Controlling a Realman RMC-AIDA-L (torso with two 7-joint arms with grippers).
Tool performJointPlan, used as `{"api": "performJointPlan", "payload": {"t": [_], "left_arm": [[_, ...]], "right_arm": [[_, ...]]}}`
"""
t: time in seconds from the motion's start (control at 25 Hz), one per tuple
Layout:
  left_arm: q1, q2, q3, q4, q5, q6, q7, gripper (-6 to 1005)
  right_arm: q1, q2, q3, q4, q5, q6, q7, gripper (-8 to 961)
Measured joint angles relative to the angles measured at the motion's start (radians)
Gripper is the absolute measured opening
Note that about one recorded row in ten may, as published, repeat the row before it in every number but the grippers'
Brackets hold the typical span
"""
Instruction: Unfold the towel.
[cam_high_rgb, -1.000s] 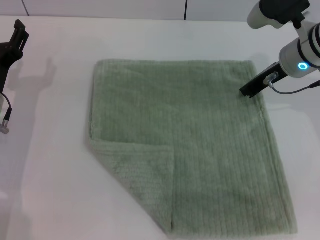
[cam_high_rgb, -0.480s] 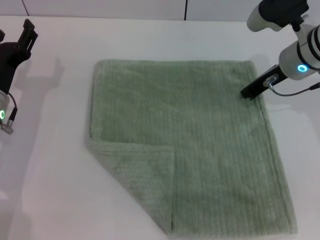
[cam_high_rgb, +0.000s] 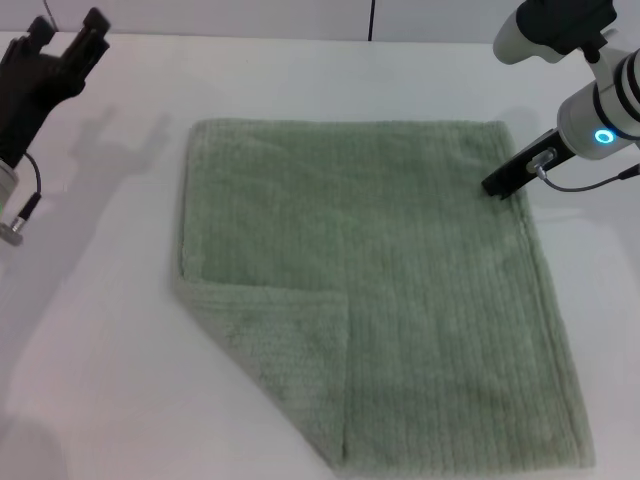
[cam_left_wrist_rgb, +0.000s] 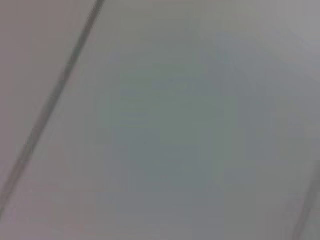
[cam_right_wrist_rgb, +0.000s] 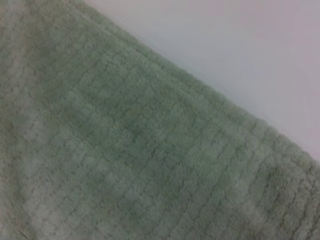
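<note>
The pale sage-green towel (cam_high_rgb: 400, 290) lies flat on the white table (cam_high_rgb: 90, 340), and its near-left corner (cam_high_rgb: 290, 350) is folded over onto the cloth as a triangle. My right gripper (cam_high_rgb: 500, 183) rests at the towel's far-right edge, touching the hem. The right wrist view shows the ribbed towel (cam_right_wrist_rgb: 125, 150) close up, with its edge against the bare table (cam_right_wrist_rgb: 240, 50). My left gripper (cam_high_rgb: 66, 32) is open and empty, raised over the table's far left, well away from the towel.
A dark seam (cam_high_rgb: 371, 18) runs up the wall behind the table. The left wrist view shows only a blurred pale surface with a dark line (cam_left_wrist_rgb: 50, 105). A cable (cam_high_rgb: 590, 182) hangs off the right arm.
My left gripper has risen, swung toward the towel side and turned, so both its fingers now show. The right gripper and the towel have not moved.
</note>
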Motion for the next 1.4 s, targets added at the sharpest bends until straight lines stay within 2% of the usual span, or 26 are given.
{"api": "performJointPlan", "payload": {"t": [0.04,0.08,0.12,0.2,0.36,0.4,0.52,0.76,1.0,1.4], "left_arm": [[0.008,0.0,0.076,0.063,0.0,0.019,-0.096,818],[0.012,0.0,0.108,0.092,0.0,0.027,-0.136,817],[0.025,0.0,0.193,0.169,0.0,0.046,-0.232,816],[0.042,0.001,0.29,0.261,0.0,0.066,-0.331,815],[0.08,0.009,0.486,0.433,0.0,0.084,-0.476,812],[0.096,0.017,0.569,0.498,0.003,0.085,-0.513,812],[0.116,0.03,0.691,0.612,0.059,0.091,-0.582,810],[0.075,0.022,0.72,0.741,0.328,0.185,-0.704,806],[-0.012,0.002,0.73,0.757,0.573,0.267,-0.787,802],[-0.083,-0.005,0.82,0.681,0.676,0.253,-0.807,795]], "right_arm": [[0.0,0.0,0.0,0.0,0.0,0.0,-0.001,-1],[0.0,0.0,0.0,0.0,0.0,0.0,-0.002,-1],[0.0,0.0,0.0,0.0,0.0,0.0,-0.003,-1],[0.0,0.0,0.0,0.0,0.0,0.0,-0.004,-1],[0.001,0.001,0.0,0.0,0.0,-0.001,-0.004,0],[0.002,0.0,0.0,0.002,0.0,-0.001,-0.004,0],[0.004,0.0,0.0,0.005,0.0,-0.001,-0.004,0],[0.008,-0.001,0.0,0.009,0.0,0.0,-0.004,-1],[0.01,-0.001,0.0,0.01,-0.002,-0.001,-0.004,-1],[0.018,-0.003,0.0,0.011,-0.005,-0.007,-0.004,0]]}}
